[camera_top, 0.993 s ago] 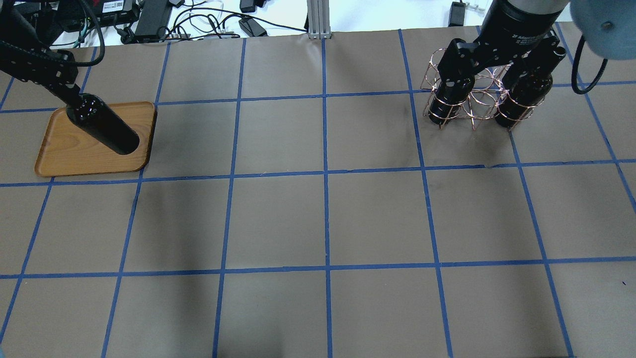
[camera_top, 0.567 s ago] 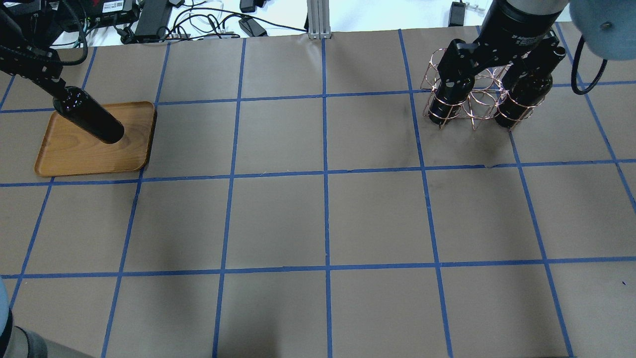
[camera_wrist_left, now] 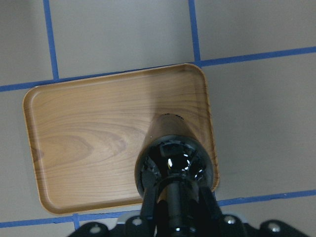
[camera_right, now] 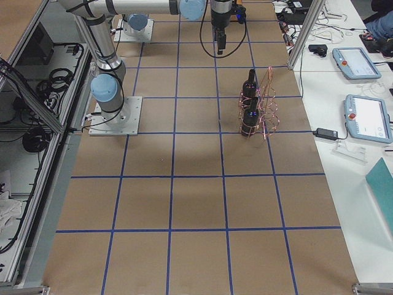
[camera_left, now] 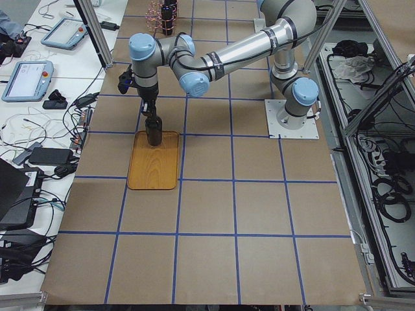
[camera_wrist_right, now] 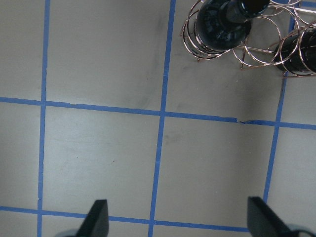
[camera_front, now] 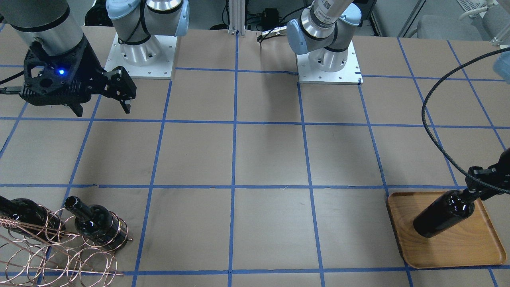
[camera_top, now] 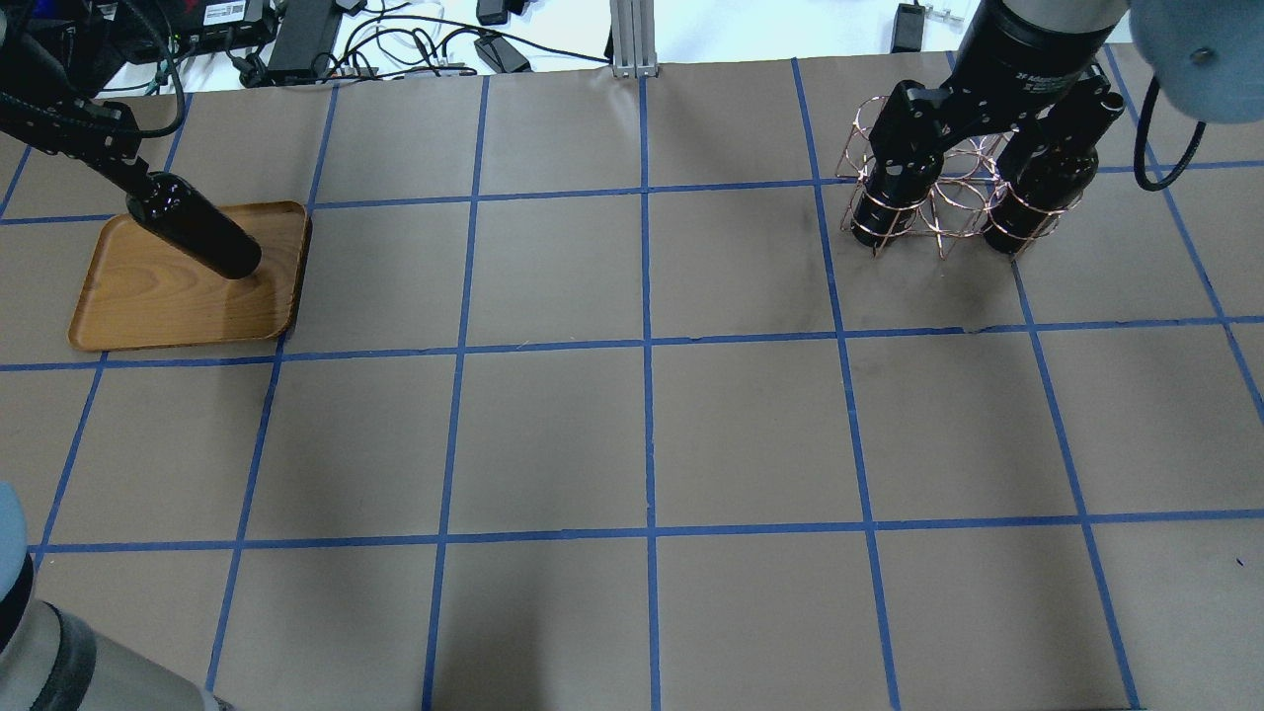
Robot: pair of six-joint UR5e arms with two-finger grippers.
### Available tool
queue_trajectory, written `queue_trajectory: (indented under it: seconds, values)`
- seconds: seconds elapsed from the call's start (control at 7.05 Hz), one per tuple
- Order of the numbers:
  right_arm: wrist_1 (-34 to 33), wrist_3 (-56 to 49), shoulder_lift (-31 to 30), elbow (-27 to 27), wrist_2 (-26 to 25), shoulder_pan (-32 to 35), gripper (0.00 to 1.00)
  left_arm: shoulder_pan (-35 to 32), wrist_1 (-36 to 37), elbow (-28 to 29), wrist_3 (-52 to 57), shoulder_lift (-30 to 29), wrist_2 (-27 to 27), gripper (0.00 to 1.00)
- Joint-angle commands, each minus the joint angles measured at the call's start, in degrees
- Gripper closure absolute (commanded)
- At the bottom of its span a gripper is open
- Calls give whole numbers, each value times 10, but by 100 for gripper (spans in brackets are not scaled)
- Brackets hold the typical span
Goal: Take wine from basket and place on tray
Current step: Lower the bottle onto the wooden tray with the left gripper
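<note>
My left gripper (camera_top: 133, 183) is shut on the neck of a near-black wine bottle (camera_top: 202, 242) and holds it upright over the far right part of the wooden tray (camera_top: 148, 306). The bottle's base is at or just above the tray floor; I cannot tell if it touches. The front view shows the bottle (camera_front: 442, 215), the tray (camera_front: 454, 249) and the gripper (camera_front: 476, 193). The left wrist view looks down the bottle (camera_wrist_left: 173, 158) onto the tray (camera_wrist_left: 84, 143). My right gripper (camera_front: 101, 105) is open and empty, high above the table near the copper wire basket (camera_top: 938, 212).
Two more dark bottles (camera_front: 95, 223) (camera_front: 24, 213) stand in the basket (camera_front: 59, 251); they also show in the right wrist view (camera_wrist_right: 222, 24) (camera_wrist_right: 301, 54). Brown paper with blue tape lines covers the table. Cables and power bricks (camera_top: 296, 39) lie beyond the far edge.
The left gripper has lowered the bottle over the tray, drifting left then slightly back right. The right gripper has barely moved.
</note>
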Motion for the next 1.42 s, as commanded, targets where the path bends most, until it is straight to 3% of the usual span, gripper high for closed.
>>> queue_trajectory:
  seconds: [0.0,0.71,0.85,0.99,1.28]
  values:
    - [-2,1,1,1,0,0,0,5,1,0,2,-3,-5,100]
    - [2,0,0,5,0,0,0,14,0,-4,1,-13,2,100]
    - [0,0,-1,6,0,-1,0,14,0,-5,1,-13,2,83]
    - [-2,0,0,6,0,0,0,14,0,-5,1,-13,2,52]
    - [-6,1,0,6,0,0,0,14,0,-5,1,-13,0,28]
